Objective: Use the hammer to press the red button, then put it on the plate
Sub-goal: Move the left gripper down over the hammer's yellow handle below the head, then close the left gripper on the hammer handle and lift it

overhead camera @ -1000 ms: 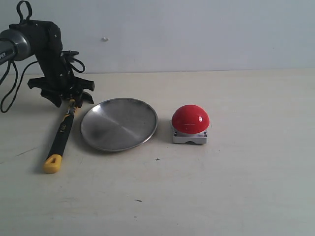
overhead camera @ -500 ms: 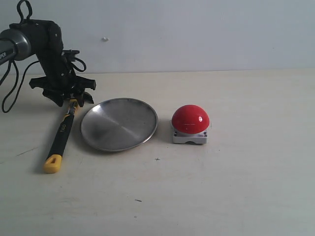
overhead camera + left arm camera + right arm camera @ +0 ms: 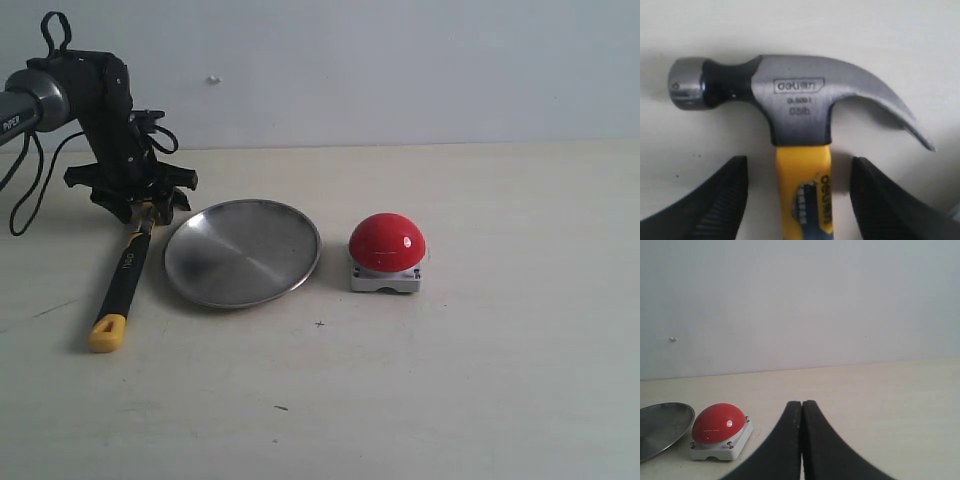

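Observation:
The hammer lies flat on the table left of the plate, its yellow butt toward the front. My left gripper hangs low over its head end, open. Up close, the dark metal head lies beyond the fingertips, and the yellow neck sits between both fingers with a gap on each side. The red button on its grey base stands right of the plate, and shows again as the red button in the right wrist view. My right gripper is shut on nothing and out of the exterior view.
The silver plate's rim shows at the edge of the right wrist view. A pale wall closes the back of the beige table. Black cables hang from the left arm.
The left gripper has sunk lower over the hammer's head end and shifted slightly right, its fingers now straddling the yellow neck. Hammer, plate and button have not moved.

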Available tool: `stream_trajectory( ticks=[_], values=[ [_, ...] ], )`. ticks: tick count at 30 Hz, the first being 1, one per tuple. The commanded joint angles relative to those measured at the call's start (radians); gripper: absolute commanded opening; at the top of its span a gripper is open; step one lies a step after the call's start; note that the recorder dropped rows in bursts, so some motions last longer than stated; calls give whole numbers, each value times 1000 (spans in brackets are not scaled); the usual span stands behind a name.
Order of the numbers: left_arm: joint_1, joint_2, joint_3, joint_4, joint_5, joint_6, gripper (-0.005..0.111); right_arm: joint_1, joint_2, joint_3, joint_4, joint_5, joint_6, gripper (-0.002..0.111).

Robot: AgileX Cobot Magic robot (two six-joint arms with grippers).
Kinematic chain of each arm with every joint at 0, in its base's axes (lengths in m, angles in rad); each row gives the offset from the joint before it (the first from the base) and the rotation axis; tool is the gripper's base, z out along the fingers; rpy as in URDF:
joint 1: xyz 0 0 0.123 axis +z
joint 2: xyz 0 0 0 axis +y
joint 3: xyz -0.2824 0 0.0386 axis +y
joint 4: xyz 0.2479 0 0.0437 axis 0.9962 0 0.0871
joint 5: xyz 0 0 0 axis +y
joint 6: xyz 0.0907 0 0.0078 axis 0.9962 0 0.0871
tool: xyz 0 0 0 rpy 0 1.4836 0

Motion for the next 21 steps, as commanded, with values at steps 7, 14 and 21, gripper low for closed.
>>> stream_trajectory(
  ticks=[7, 14, 21],
  values=[
    [0, 11, -30, 32, -5, -1, 59, -4, -6, 6, -3, -1, -1, 0],
    [0, 11, -30, 32, 20, -1, 59, -4, -6, 6, -3, -1, -1, 0],
    [0, 11, -30, 32, 28, 4, 59, -4, -6, 6, -3, -1, -1, 0]
  ],
)
